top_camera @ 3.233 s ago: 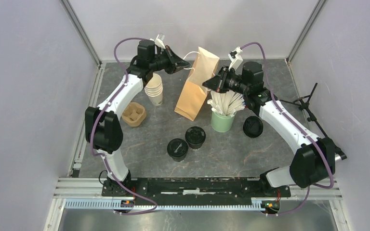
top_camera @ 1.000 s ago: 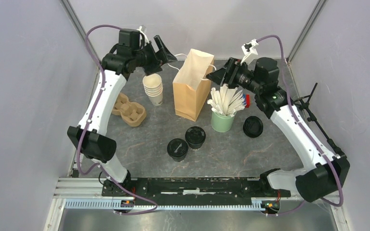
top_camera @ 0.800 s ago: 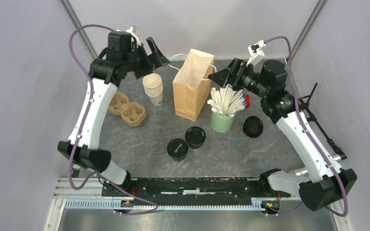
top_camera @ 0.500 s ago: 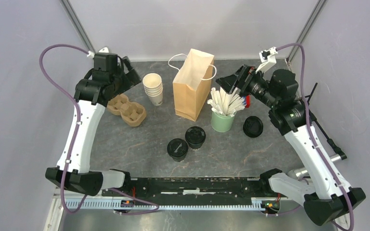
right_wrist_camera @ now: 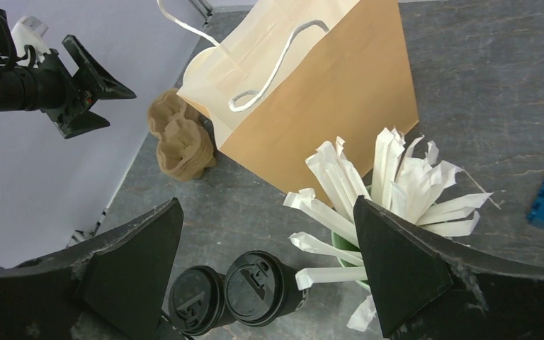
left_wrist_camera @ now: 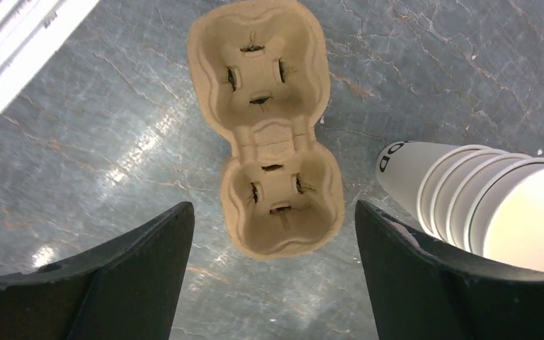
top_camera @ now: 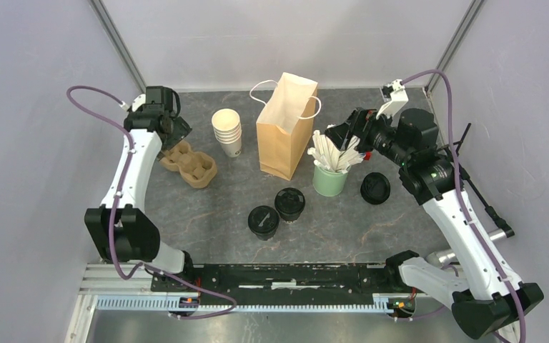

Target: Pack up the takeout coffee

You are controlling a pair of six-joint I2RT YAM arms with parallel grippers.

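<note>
Left gripper (left_wrist_camera: 273, 219): spread wide, empty, above brown pulp cup carrier (left_wrist_camera: 269, 127) | right gripper (right_wrist_camera: 267, 205): spread wide, empty, by green cup of white sticks (top_camera: 329, 180) | two black paper cups with round black lids (top_camera: 289, 203): side by side mid-table, apart from both

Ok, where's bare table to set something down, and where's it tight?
Bare table lies between the cup carrier and the two lidded cups, and between the loose black lid and the arm bases. Crowded at the back: stacked cups, paper bag and green cup of sticks.
</note>
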